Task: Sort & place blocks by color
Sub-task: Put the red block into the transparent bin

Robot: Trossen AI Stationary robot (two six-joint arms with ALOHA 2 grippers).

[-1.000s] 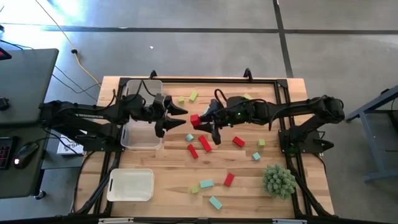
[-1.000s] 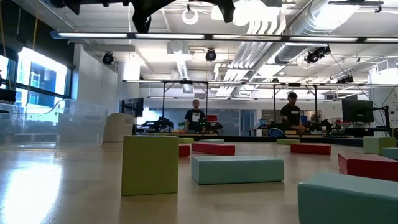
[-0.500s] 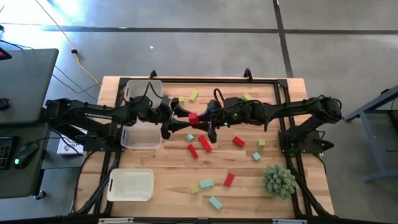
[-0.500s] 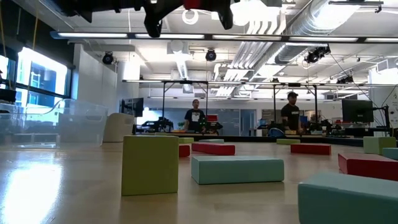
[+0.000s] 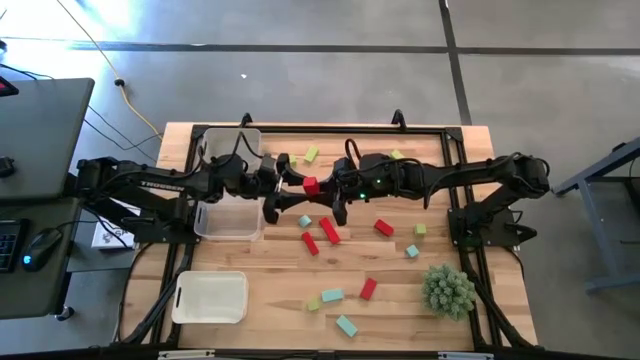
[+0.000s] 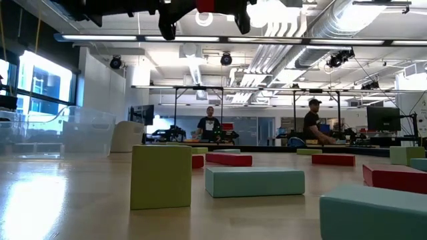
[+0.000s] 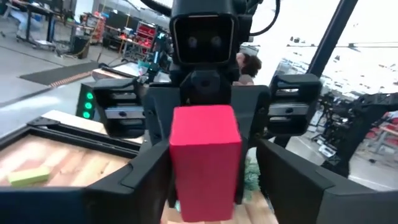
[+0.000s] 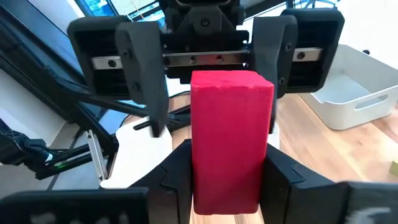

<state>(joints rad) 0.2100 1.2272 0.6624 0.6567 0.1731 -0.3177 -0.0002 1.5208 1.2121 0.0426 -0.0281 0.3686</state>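
Red block (image 5: 311, 185) above worktop (image 5: 270, 280) centre, pinched in my right tool (image 5: 320, 187). My left tool (image 5: 286, 176) faces it, fingers (image 8: 142, 62) wide apart on both sides of block, not gripping.

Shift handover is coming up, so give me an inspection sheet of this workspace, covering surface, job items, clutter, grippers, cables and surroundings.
Surface: wooden table with a dark frame.
Job's things: red, teal and yellow-green blocks loose on the table; one red block held in the air at mid-table; two bins on the left side.
Clutter: spiky green plant ball near the front right corner.
Grippers: right gripper shut on the red block; left gripper open, its fingers either side of the block.
Cables: yellow cord on the floor, left of the table.
Surroundings: desk with a mouse at left; two people far behind.
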